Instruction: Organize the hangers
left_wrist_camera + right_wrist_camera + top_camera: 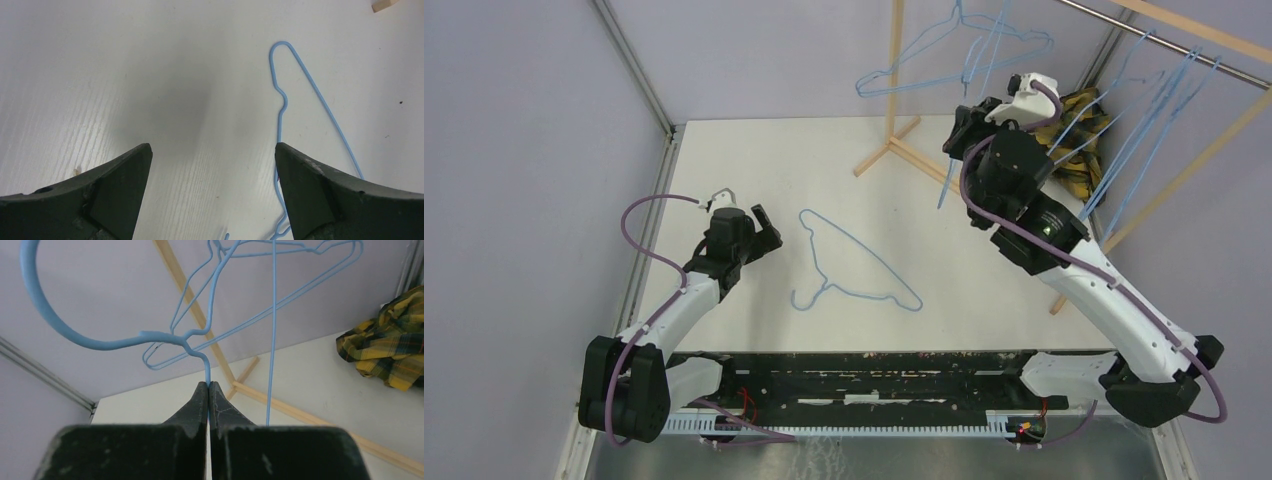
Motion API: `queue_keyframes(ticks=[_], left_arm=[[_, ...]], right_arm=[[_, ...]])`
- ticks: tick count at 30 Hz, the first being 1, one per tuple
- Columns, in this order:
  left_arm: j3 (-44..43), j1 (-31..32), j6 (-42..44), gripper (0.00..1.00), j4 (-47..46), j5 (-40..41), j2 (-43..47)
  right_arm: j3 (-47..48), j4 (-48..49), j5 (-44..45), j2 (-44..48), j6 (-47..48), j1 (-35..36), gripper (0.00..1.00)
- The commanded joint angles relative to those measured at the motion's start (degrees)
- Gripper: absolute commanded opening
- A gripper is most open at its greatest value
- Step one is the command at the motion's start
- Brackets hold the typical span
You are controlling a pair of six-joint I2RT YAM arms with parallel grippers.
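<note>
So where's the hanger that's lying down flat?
In the top view, the hanger lies on the middle of the table, just right of the open left hand, nearer than the wooden rack.

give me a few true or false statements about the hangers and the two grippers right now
The right gripper is shut on the held hanger, just below its hook. True.
The left gripper grips the table hanger. False: its fingers stand open and empty, with that hanger lying flat beside them.
A plaid cloth lies on the table. True.
The rack carries no hangers. False: several hung hangers dangle from it.
</note>
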State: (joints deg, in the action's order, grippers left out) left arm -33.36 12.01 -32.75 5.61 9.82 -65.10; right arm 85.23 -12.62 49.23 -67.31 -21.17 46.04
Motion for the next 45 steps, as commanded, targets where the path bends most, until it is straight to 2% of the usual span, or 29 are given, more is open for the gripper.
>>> queue_keyframes(ticks=[1,25,45], left_arm=[[-1.18,0.13,-1.95,1.00,-2.17,-0.35,0.53],[-1.26,0.12,-1.86,1.00,-2.57,-0.12,-1.12],[-1.46,0.15,-1.63,1.00,-2.58,-0.06,-3.19]], right_arm=[[6.25,6.23,2.40,-4.28,6.60,-3.30,0.01],[14.86,5.40,-5.62,-15.19,1.35,-22.51,0.01],[15.74,5.27,-13.34,-19.76,-5.85,-35.24,0.01]])
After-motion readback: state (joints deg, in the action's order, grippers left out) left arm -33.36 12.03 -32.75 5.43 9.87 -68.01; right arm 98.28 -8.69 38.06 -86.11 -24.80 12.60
